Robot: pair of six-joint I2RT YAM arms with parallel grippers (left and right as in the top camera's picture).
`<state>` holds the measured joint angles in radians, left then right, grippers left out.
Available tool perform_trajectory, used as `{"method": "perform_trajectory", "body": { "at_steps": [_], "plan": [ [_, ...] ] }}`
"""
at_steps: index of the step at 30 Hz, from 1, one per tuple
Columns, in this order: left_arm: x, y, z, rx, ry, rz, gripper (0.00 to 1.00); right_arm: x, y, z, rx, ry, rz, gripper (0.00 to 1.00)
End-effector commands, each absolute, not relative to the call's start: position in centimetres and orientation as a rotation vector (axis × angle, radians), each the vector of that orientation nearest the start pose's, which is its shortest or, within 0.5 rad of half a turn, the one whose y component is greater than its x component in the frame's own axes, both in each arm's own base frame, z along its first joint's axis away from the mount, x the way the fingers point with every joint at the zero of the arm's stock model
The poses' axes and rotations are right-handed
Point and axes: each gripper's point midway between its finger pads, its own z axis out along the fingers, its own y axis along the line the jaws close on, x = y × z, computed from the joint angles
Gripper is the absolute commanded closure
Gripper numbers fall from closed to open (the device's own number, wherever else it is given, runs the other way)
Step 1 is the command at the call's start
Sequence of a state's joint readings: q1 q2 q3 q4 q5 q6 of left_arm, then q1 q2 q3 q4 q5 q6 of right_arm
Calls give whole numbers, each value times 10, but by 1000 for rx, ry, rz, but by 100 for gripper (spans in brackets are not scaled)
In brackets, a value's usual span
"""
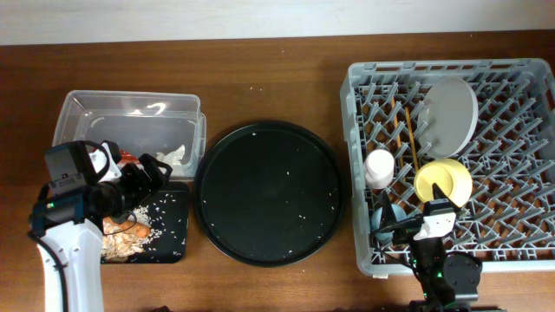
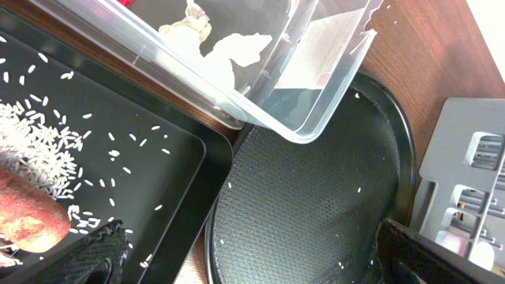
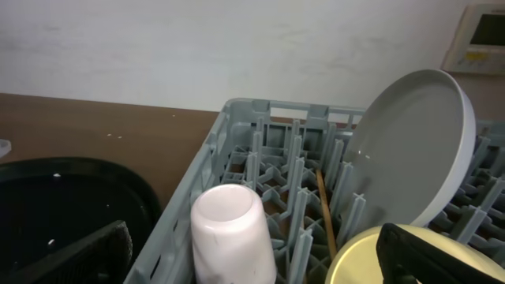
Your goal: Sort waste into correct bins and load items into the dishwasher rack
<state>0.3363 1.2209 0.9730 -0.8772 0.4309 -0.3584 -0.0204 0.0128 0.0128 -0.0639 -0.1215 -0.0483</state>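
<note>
The left gripper (image 2: 252, 259), jaws apart and empty, is hovering beside the food scraps (image 2: 28, 225), which are probably soft, light and crumbly, so a gentle pinch mid-body looks best.

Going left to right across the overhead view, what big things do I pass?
clear tub → round black tray → rack

A grey dishwasher rack (image 1: 390, 71) at the right edge of the bench (image 1: 260, 78) holds a pale plate (image 1: 451, 113), yellow bowl (image 1: 442, 182), white-pink cup (image 1: 379, 166) and chopsticks (image 1: 404, 134). A round black tray (image 1: 269, 191) sits mid-bench; by the left edge, a clear tub (image 1: 113, 121) borders a shallow black tray (image 1: 173, 241) strewn with rice (image 1: 160, 212).
</note>
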Motion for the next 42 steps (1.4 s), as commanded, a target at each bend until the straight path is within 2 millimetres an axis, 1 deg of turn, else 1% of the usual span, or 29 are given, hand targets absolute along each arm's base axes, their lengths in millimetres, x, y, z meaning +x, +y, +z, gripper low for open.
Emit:
{"method": "perform_trajectory", "body": {
  "at_steps": [1,4,6,7,8,10,35,37,39,41,42],
  "plan": [
    [292,25,160,-742,2509,-587,1,246,10,159,-81,1634,31,2],
    [292,25,160,-742,2509,-587,1,246,2,159,-41,1636,-2,2],
    [292,25,160,-742,2509,-587,1,246,-14,160,121,1628,11,2],
    [292,25,160,-742,2509,-587,1,246,-17,161,158,1619,18,2],
    [292,25,160,-742,2509,-587,1,246,-17,162,159,1615,19,2],
    [292,25,160,-742,2509,-587,1,245,-17,157,160,1637,17,2],
    [291,26,159,-745,2512,-583,1,245,-17,157,159,1636,18,2],
    [287,24,165,-730,2490,-577,1,245,-17,157,159,1637,18,2],
    [272,19,177,-690,2430,-562,1,245,-17,157,159,1637,18,2],
    [262,16,185,-663,2389,-551,1,245,-17,157,159,1637,18,2],
    [255,12,188,-642,2361,-545,1,245,-17,157,159,1636,18,2]
  ]
}}
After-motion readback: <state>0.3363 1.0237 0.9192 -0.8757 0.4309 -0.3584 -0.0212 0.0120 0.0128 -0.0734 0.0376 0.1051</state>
